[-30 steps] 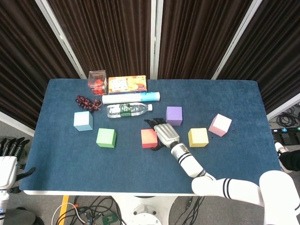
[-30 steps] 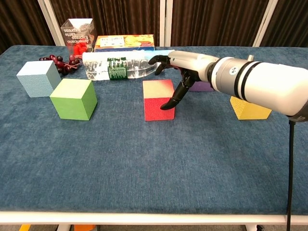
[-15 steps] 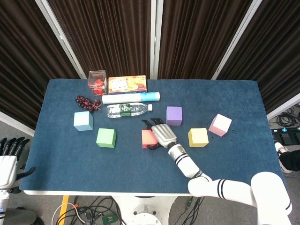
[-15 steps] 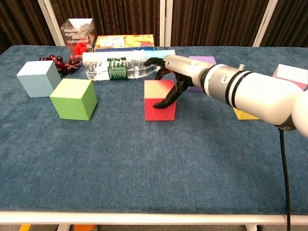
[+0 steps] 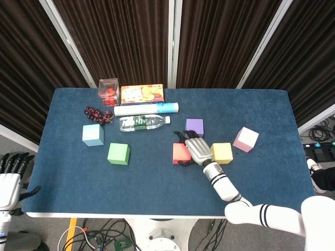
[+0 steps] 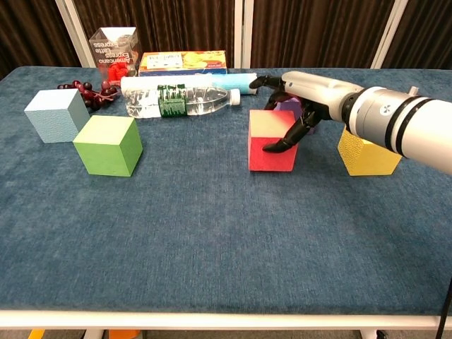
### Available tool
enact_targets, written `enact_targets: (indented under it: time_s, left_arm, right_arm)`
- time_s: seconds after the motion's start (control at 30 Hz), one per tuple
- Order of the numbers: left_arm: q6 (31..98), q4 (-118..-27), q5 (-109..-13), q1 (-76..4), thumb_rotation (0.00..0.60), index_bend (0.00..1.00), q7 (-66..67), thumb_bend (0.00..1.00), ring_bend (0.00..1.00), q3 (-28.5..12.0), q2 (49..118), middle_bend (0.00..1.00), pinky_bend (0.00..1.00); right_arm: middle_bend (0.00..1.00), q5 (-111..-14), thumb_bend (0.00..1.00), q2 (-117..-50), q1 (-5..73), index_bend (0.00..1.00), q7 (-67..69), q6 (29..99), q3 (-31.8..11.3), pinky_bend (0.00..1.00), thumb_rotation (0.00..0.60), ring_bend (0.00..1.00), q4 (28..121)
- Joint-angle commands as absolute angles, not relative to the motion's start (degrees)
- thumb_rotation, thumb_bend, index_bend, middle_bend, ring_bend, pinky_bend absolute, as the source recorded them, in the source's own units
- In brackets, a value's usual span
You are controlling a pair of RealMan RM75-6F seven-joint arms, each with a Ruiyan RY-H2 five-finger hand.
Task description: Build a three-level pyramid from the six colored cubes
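While the right hand (image 5: 198, 150) grips the red cube (image 5: 180, 152) beside the yellow cube (image 5: 221, 152), the left hand (image 5: 9, 175) hangs open off the worktop (image 5: 157, 188).

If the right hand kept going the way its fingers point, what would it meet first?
The right hand already grips the red cube. Beyond it, leftward, probably the green cube, though depth is unclear.
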State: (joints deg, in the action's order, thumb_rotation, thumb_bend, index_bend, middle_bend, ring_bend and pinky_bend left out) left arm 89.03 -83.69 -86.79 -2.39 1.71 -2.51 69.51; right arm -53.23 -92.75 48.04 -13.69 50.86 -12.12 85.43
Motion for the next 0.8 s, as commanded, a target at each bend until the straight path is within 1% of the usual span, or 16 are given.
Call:
enact_targets:
  time_s: [0.03,0.1,0.17,0.23,0.3,0.43,0.63,0.8]
  left_arm:
    - [89.1,-83.8,-86.8,-2.4,0.600,0.17,1.8,0.00,0.08,-2.5,69.5,0.13,0.02]
    - [89.1,-84.0,-86.8,-2.3,0.600,0.17,2.0,0.00,0.08,-2.5,69.4,0.13,0.02]
    - [89.0,-84.0,-86.8,-2.4,0.600,0.17,2.1,0.00,0.08,-2.5,69.4,0.13,0.02]
    - [88.8,-84.0,-87.0,-2.6,0.600,0.17,2.3,0.00,0.08,-2.4,69.3,0.13,0.02]
    - [88.5,-83.9,-87.4,-3.1,0.600,0.17,2.7,0.00,0.08,-2.5,69.1,0.13,0.02]
    - [87.4,-84.3,-88.9,-4.9,0.600,0.17,2.6,0.00,0.08,-3.0,68.3,0.13,0.02]
    - [82.5,-86.4,-92.8,-11.2,0.600,0.17,-2.7,0.00,0.08,-4.4,65.6,0.13,0.02]
    - [74.9,-87.6,-96.3,-18.5,0.600,0.17,-7.1,0.00,0.08,-4.8,64.2,0.13,0.02]
  right_arm:
    - [0.36,-53.2,0.13,-92.8,48.0,0.02,-13.4,50.0,-11.8,0.00,0.600,0.05,84.9]
    - [0.35,-52.9,0.13,-92.9,48.2,0.02,-13.8,49.3,-11.5,0.00,0.600,0.05,84.6]
    - [0.30,-52.5,0.13,-92.9,48.4,0.01,-14.1,48.6,-11.2,0.00,0.600,0.03,84.7]
    - [0.20,-52.3,0.13,-92.3,48.5,0.00,-14.6,48.0,-10.9,0.00,0.600,0.01,85.4]
    - [0.11,-52.2,0.12,-91.4,48.4,0.00,-15.0,47.9,-10.6,0.00,0.600,0.00,86.7]
    - [0.01,-53.0,0.12,-88.5,47.4,0.00,-14.4,49.1,-10.8,0.00,0.600,0.00,90.9]
    - [0.00,-57.8,0.12,-79.2,43.7,0.00,-11.5,55.8,-13.8,0.00,0.600,0.00,99.9]
    - [0.00,-60.0,0.12,-70.5,39.5,0.00,-8.6,60.5,-15.5,0.00,0.600,0.00,105.3]
